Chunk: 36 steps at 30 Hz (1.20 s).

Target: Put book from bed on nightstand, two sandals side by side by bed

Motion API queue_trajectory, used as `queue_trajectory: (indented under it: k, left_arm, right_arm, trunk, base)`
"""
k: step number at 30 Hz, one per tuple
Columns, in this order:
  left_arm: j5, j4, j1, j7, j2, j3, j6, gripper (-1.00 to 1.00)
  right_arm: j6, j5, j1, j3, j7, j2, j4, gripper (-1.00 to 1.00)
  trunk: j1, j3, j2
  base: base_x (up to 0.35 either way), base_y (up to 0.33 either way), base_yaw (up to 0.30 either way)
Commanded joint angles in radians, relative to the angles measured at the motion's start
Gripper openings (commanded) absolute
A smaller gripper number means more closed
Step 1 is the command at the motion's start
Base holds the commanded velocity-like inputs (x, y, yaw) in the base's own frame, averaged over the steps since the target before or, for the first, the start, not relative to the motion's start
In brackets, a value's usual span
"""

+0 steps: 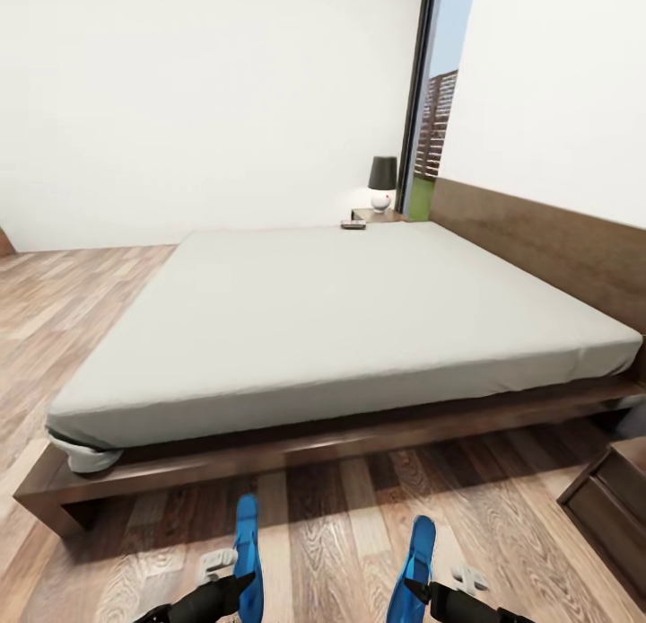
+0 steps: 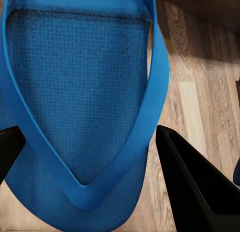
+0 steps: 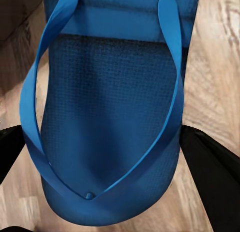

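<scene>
Two bright blue sandals are up off the wood floor in front of the bed (image 1: 341, 309), one in each gripper. My left gripper (image 1: 240, 589) (image 2: 90, 129) clamps one sandal (image 1: 247, 542) (image 2: 75, 81) across its width, a black finger (image 2: 195, 182) pressed on its edge. My right gripper (image 1: 418, 592) (image 3: 100, 128) grips the other sandal (image 1: 417, 551) (image 3: 110, 91) the same way. The book (image 1: 353, 224) lies at the far corner of the off-white mattress. Just behind it stands a nightstand (image 1: 370, 215).
A dark-shaded lamp (image 1: 382, 181) sits on the far nightstand beside a tall window (image 1: 435, 111). A second dark wooden nightstand (image 1: 610, 502) stands at the near right, close to the bed frame (image 1: 269, 452). Wood-plank floor (image 1: 63, 318) runs along the bed's left side.
</scene>
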Motion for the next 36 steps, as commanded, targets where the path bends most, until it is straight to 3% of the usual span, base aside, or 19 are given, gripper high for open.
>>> queue_trajectory:
  k: [1, 28, 36]
  left_arm:
    - [0.007, 0.002, -0.001, -0.003, 0.000, -0.004, -0.003, -1.00]
    - [0.008, 0.002, -0.001, -0.003, 0.003, -0.003, -0.004, -1.00]
    - [0.008, 0.002, -0.001, -0.003, 0.003, -0.003, -0.003, -1.00]
  right_arm:
    - [0.006, -0.006, 0.000, -0.001, 0.003, 0.000, -0.001, -1.00]
    - [0.005, -0.006, 0.000, -0.001, 0.003, 0.000, -0.001, -1.00]
    - [0.006, -0.006, 0.000, -0.001, 0.003, 0.000, 0.000, -1.00]
  trunk:
    - [0.000, -0.001, 0.000]
    - [0.000, -0.001, 0.000]
    - [0.000, -0.001, 0.000]
  base:
    - [0.000, 0.000, 0.251]
    - [0.000, 0.000, 0.244]
    - [-0.182, 0.000, 0.037]
